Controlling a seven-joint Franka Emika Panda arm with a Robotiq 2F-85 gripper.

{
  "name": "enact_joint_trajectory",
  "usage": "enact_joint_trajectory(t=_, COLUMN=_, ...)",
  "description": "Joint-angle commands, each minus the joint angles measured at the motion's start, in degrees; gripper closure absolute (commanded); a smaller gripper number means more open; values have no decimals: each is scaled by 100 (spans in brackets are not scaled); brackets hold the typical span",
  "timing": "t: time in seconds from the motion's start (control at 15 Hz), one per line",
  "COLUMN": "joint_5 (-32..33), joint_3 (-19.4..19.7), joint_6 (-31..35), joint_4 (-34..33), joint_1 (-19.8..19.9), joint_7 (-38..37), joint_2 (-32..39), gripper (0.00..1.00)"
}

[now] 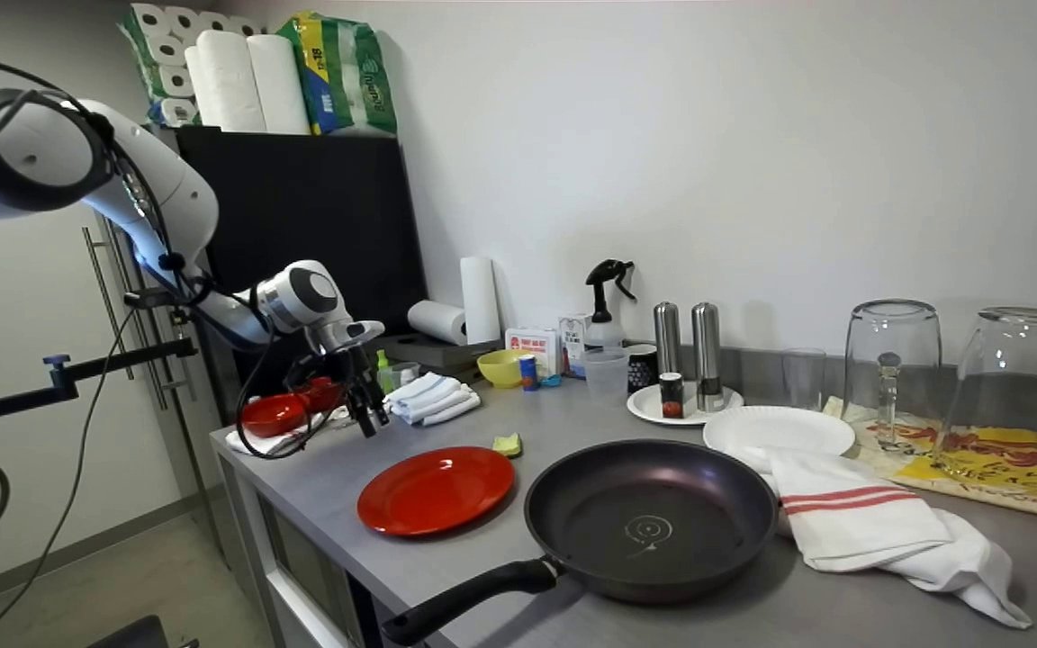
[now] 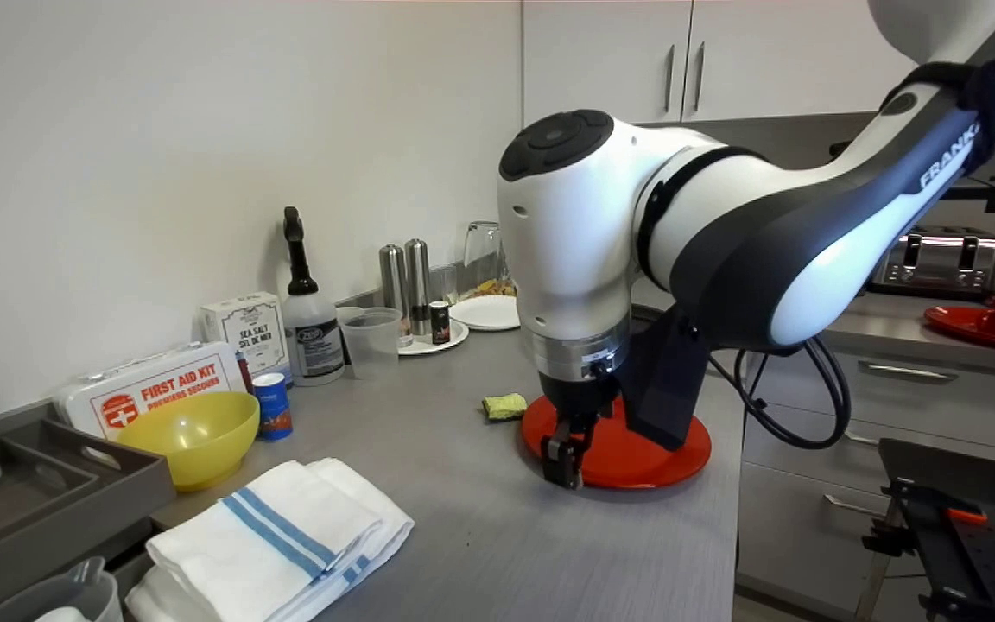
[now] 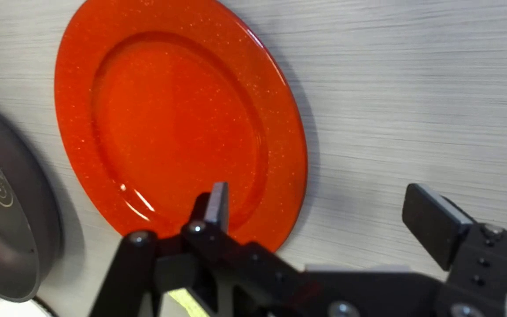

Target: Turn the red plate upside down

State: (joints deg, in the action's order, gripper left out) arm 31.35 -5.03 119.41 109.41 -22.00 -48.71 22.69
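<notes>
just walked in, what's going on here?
The Franka arm is on a plate-flipping job: turn the red plate upside down. Not done yet; the plate lies face up on the counter, beside the black frying pan. The gripper is open and holds nothing. In the wrist view one jaw overlaps the plate and the other appears over the counter, past the rim. Probably lining up for a grasp on the plate's edge.

A gray countertop point(image 1: 563, 418) carries a red plate point(image 1: 436, 490) and black frying pan point(image 1: 649, 513), lower center in an exterior view — apparently a sponge point(image 1: 508, 445), too, just below mid-frame.
</notes>
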Motion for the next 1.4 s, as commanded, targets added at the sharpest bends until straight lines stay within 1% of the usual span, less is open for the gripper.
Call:
enact_joint_trajectory(t=0.0, joint_5=106, joint_3=58, joint_6=46, joint_4=-43, joint_1=-55, joint_7=-280, joint_2=247, gripper=0)
enact_joint_trajectory(t=0.33, joint_5=259, joint_3=121, joint_6=59, joint_4=-55, joint_1=-158, joint_7=-516, joint_2=517, gripper=0)
enact_joint_trajectory(t=0.8, joint_5=838, joint_3=205, joint_6=-31, joint_4=-79, joint_1=-167, joint_7=-601, joint_2=515, gripper=0)
enact_joint_trajectory(t=1.0, joint_5=1001, joint_3=160, joint_6=-49, joint_4=-40, joint_1=-146, joint_7=-633, joint_2=507, gripper=0)
enact_joint_trajectory(t=1.2, joint_5=875, joint_3=41, joint_6=-48, joint_4=-8, joint_1=-167, joint_7=-700, joint_2=573, gripper=0)
enact_joint_trajectory(t=1.33, joint_5=933, joint_3=14, joint_6=-46, joint_4=18, joint_1=-223, joint_7=-791, joint_2=627, gripper=0)
